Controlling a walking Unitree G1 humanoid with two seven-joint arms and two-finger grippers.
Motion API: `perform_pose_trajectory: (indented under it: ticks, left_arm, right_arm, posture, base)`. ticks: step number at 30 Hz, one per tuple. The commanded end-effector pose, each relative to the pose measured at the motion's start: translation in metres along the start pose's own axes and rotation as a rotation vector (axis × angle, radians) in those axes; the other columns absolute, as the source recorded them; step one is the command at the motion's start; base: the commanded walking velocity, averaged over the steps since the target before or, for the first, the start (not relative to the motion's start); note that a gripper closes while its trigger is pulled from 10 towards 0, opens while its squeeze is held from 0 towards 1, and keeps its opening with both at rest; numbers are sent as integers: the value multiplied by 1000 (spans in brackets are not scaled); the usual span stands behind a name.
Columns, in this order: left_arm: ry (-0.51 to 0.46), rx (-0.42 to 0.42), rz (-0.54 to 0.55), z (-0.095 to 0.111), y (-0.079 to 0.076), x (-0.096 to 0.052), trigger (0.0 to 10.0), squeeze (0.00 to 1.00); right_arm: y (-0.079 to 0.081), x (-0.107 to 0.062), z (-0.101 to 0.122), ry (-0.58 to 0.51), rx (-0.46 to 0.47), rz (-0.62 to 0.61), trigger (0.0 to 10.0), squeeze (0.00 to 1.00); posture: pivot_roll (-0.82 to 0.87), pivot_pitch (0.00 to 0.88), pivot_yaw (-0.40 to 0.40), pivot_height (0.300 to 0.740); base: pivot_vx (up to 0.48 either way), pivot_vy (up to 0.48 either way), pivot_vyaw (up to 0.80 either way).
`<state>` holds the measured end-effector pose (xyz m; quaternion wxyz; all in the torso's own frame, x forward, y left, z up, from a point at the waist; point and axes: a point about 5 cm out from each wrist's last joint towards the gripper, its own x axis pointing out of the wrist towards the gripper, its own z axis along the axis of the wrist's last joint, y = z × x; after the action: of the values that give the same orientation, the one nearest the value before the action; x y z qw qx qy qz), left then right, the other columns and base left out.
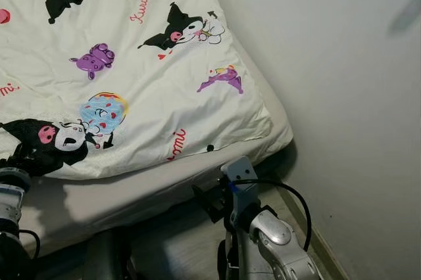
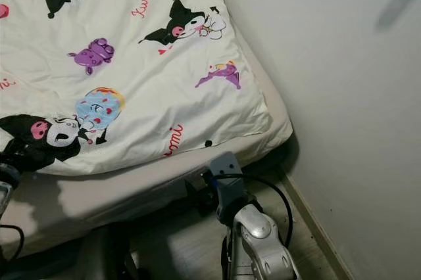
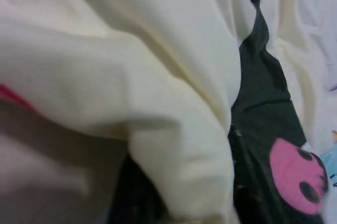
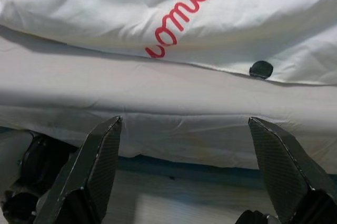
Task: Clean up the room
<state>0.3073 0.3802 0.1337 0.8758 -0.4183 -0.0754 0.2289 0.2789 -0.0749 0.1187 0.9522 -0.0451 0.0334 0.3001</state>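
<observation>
Blanket (image 1: 131, 63) with cartoon prints covers the bed (image 1: 99, 201) across the upper left of the left eye view, against the wall (image 1: 348, 96). In the left wrist view, whether the left gripper is open cannot be told. In the right wrist view, the right gripper (image 4: 187, 176) has its fingers (image 4: 97, 166) spread wide, low before the bed's edge.

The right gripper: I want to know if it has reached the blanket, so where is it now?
The right gripper hangs low at the bedside, jaws open and aimed at the mattress, short of the blanket edge, near the wall.
</observation>
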Motion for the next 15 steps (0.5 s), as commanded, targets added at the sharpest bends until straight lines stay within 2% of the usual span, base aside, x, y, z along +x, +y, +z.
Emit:
perform_pose_trajectory:
  ticks: [1,10,12,13,15]
  left_arm:
    - [5,45,33,5,13,-5,0,0]
    - [-2,56,32,11,17,-7,0,0]
    - [4,74,9,14,18,-8,0,0]
    - [54,110,-69,14,19,-10,0,0]
    - [67,118,-89,14,19,-11,0,0]
  right_arm:
    - [2,-5,-6,22,12,2,10000,0]
    - [2,-8,-8,28,10,0,10000,0]
    - [2,-8,-8,27,10,-2,10000,0]
    - [1,-8,-7,23,10,-7,10000,0]
    - [0,-8,-7,22,10,-8,10000,0]
  posture:
    - [-239,496,-68,561]
    - [-231,489,-60,561]
    - [-226,489,-54,561]
    - [-222,486,-48,561]
    - [-222,486,-48,561]
  base:
    - [0,0,0]
    - [0,0,0]
    - [0,0,0]
    - [0,0,0]
    - [0,0,0]
